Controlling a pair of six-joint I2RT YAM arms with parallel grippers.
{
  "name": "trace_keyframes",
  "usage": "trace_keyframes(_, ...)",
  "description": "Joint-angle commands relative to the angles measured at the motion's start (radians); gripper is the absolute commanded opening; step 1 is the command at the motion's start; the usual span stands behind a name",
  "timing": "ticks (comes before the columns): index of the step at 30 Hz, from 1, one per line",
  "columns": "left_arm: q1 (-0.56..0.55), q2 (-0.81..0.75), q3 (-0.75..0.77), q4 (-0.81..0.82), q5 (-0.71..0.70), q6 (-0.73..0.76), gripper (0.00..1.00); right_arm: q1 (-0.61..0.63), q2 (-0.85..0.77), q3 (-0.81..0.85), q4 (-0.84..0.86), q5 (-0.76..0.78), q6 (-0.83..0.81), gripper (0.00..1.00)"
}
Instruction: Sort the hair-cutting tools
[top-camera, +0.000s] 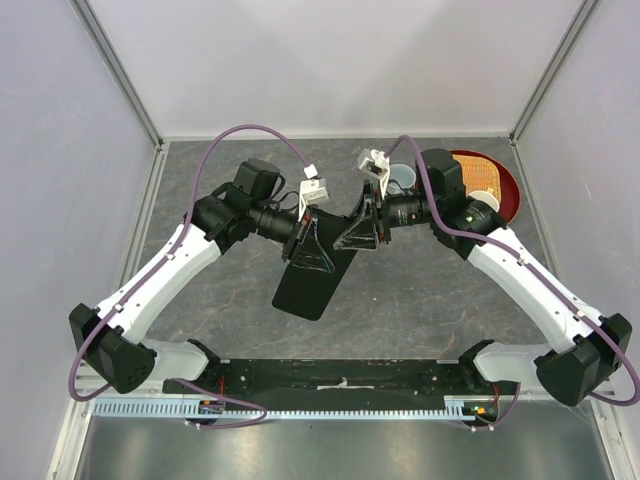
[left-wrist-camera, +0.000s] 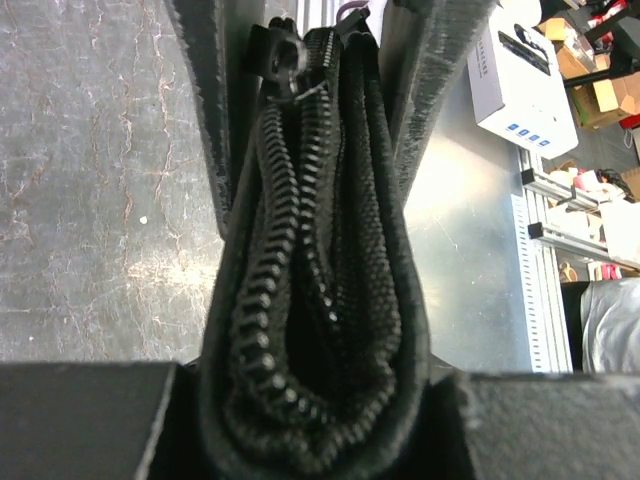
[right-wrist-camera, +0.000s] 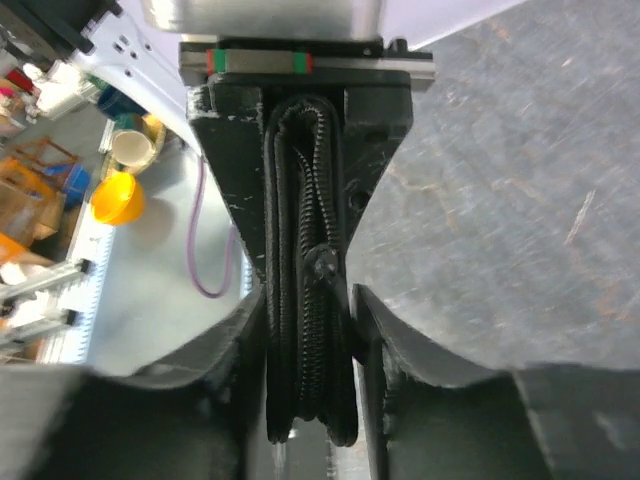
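**Black case (top-camera: 312, 285) pinched from both sides**

Nearest the arm bases, the black case's rounded free end slopes down over the grey marbled counter (top-camera: 420, 300); whether that end touches the surface I cannot tell. The case is folded shut, flat and rectangular.

At its farther end the two arms meet. The left pincer (top-camera: 305, 240) is closed on the case's edge. In its wrist view the fingers (left-wrist-camera: 90, 420) press in from either side, and the zipper (left-wrist-camera: 270, 300) runs up between them. The right pincer (top-camera: 360, 232) is clamped on the same edge from the opposite side. Its wrist view shows the zipped edge squeezed between its fingers (right-wrist-camera: 400, 400), with the other pincer gripping the case just beyond.

The combs and scissors show in no view; whether they are inside the case cannot be told.

Farther back, behind the right arm, a white cup (top-camera: 403, 178) stands on the counter. A red plate (top-camera: 503, 200) lies near it by the far right corner, carrying something orange (top-camera: 482, 180).
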Motion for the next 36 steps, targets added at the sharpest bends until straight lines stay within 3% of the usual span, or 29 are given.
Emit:
trace_keyframes(1, 0.002, -0.015, 0.065, 0.016, 0.052, 0.024, 0.02, 0.005, 0.011, 0.06, -0.015, -0.003, -0.017, 0.28)
trace_keyframes(3, 0.002, -0.025, 0.067, 0.008, 0.028, 0.027, 0.1, 0.003, 0.006, 0.07, -0.018, 0.075, -0.017, 0.0)
trace_keyframes(4, 0.002, -0.043, 0.065, 0.014, -0.029, 0.01, 0.15, 0.003, -0.005, 0.072, -0.017, 0.107, -0.014, 0.0)
trace_keyframes(5, 0.002, -0.058, 0.062, 0.034, -0.067, -0.005, 0.32, 0.003, -0.014, 0.074, -0.012, 0.177, -0.017, 0.0)
trace_keyframes(8, 0.002, -0.159, 0.012, 0.175, -0.289, -0.088, 0.64, 0.002, -0.057, 0.075, 0.032, 0.285, 0.001, 0.0)
trace_keyframes(13, 0.003, -0.319, -0.096, 0.429, -0.666, -0.24, 0.92, 0.002, -0.144, 0.081, 0.121, 0.517, 0.059, 0.0)
trace_keyframes(18, 0.003, -0.365, -0.096, 0.5, -0.898, -0.378, 0.96, 0.003, -0.201, 0.127, 0.196, 0.792, 0.131, 0.0)
trace_keyframes(19, 0.003, -0.361, -0.09, 0.491, -0.948, -0.425, 0.96, 0.002, -0.209, 0.129, 0.215, 0.908, 0.154, 0.0)
trace_keyframes(23, 0.003, -0.344, -0.091, 0.541, -0.979, -0.577, 0.97, 0.002, -0.222, 0.126, 0.316, 1.095, 0.323, 0.0)
trace_keyframes(25, 0.003, -0.33, -0.111, 0.647, -0.899, -0.596, 0.97, 0.002, -0.207, 0.144, 0.35, 1.139, 0.41, 0.0)
trace_keyframes(27, 0.003, -0.293, -0.136, 0.702, -0.758, -0.52, 0.97, 0.003, -0.17, 0.176, 0.327, 1.155, 0.525, 0.0)
trace_keyframes(30, 0.0, -0.243, -0.131, 0.726, -0.645, -0.356, 0.97, 0.003, -0.091, 0.288, 0.165, 1.205, 0.652, 0.0)
trace_keyframes(34, -0.021, -0.198, -0.156, 0.727, -0.632, -0.176, 0.96, 0.02, -0.009, 0.42, -0.033, 1.268, 0.699, 0.0)
trace_keyframes(36, -0.058, -0.195, -0.165, 0.761, -0.722, -0.082, 0.96, 0.035, 0.015, 0.436, -0.067, 1.317, 0.711, 0.0)
